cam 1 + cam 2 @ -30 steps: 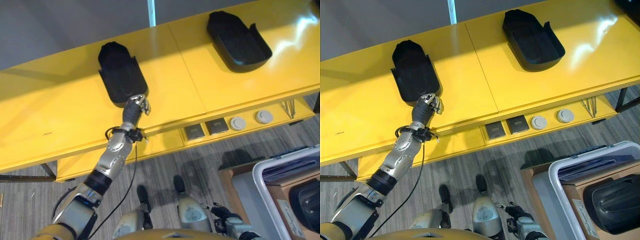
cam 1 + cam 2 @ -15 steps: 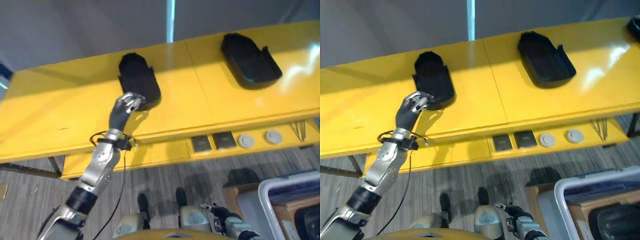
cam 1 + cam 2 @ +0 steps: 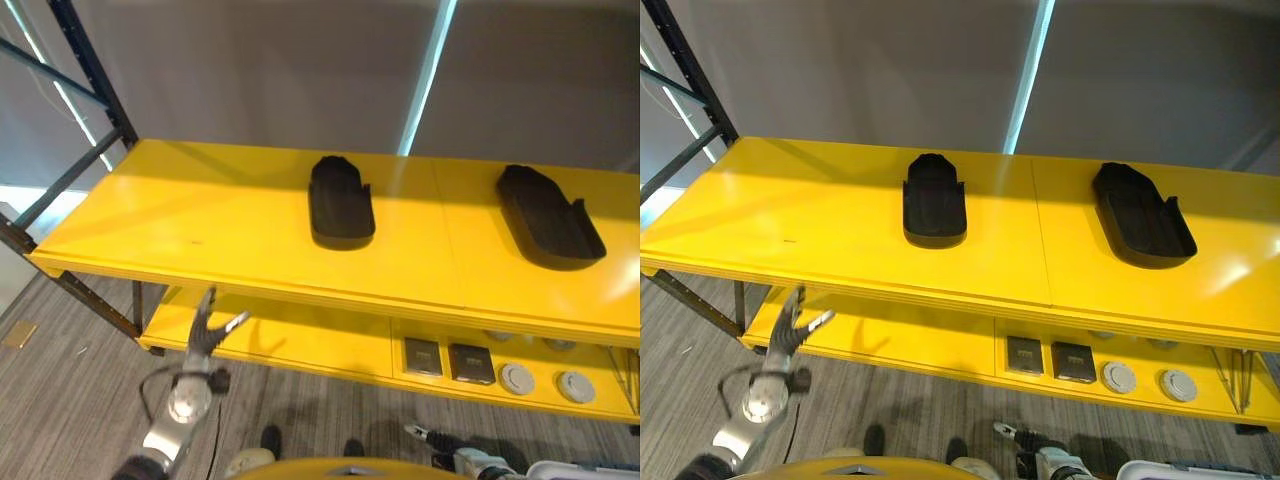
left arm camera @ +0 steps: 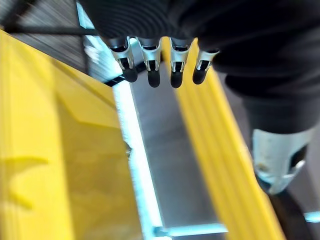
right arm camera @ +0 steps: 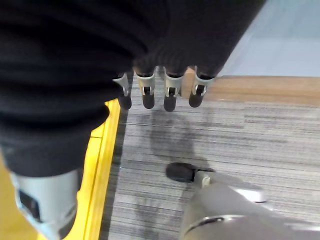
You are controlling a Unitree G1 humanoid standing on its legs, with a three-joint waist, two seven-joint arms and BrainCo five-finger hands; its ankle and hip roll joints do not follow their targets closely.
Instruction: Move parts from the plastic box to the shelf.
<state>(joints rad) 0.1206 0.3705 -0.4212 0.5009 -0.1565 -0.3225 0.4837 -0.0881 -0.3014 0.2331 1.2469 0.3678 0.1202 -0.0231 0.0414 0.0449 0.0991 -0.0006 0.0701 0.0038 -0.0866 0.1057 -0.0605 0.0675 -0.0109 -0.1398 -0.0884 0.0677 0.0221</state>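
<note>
Yellow shelf now carries two black parts, one at centre and one at right. The left hand has dropped to lower left, fingers spread and empty; right hand hangs relaxed, so fetching another part comes next.

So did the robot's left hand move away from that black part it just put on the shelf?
Yes. The left hand has pulled back off the black part and now hangs below the shelf's front edge, fingers open and empty.

The robot's left hand is raised in front of it at its lower left, fingers spread and straight, holding nothing. Its right hand hangs low, fingers relaxed and empty.
</note>
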